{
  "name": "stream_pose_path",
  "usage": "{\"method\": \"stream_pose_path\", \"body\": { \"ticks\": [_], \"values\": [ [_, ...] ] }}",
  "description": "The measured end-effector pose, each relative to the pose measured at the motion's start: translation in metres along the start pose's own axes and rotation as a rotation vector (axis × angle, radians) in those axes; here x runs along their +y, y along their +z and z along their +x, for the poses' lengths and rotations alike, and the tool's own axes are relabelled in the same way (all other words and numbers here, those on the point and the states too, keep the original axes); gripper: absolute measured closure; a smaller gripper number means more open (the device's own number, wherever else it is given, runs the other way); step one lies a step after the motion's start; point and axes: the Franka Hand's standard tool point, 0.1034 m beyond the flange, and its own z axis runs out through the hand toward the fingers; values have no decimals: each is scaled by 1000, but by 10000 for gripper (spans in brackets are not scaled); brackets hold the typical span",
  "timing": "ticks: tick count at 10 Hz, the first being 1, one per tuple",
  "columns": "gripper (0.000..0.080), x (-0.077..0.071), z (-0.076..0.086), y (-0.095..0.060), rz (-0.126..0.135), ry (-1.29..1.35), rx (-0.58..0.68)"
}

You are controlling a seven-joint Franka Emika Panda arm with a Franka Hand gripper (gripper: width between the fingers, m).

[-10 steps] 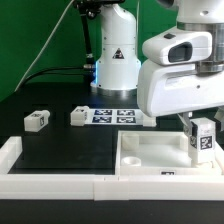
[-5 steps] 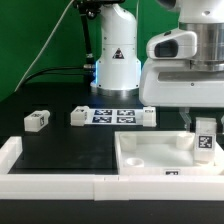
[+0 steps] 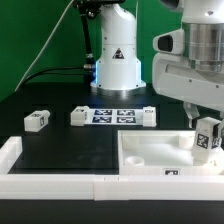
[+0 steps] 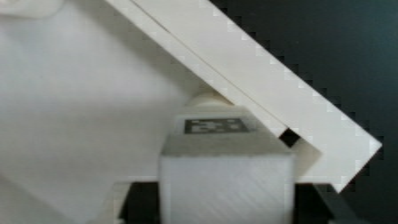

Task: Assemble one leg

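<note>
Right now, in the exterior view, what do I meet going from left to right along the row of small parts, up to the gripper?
left leg → second leg → marker board → third leg → held leg, clamped in the gripper

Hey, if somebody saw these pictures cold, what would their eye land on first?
First, the bulky white two-finger gripper at the exterior view's right, shut on the small white blocky plastic leg with a black-and-white tag, over a right-hand corner of the large white square plate. Next, three loose white tagged blocks lying near the flat white marker board on the black table.
</note>
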Motion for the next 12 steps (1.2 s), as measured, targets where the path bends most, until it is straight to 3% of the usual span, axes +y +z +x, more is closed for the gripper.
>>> {"method": "stream_pose_path", "body": {
  "ticks": [2,4,6,7,12],
  "values": [
    [507,-1,-1,0,0,183,3],
    [507,-1,-1,0,1,171,3],
    [266,-1,-2,2,-3,68,2],
    [187,-1,-2,2,-4,-40,1],
    [150,0,-4,5,-9,-773,0]
  ]
}}
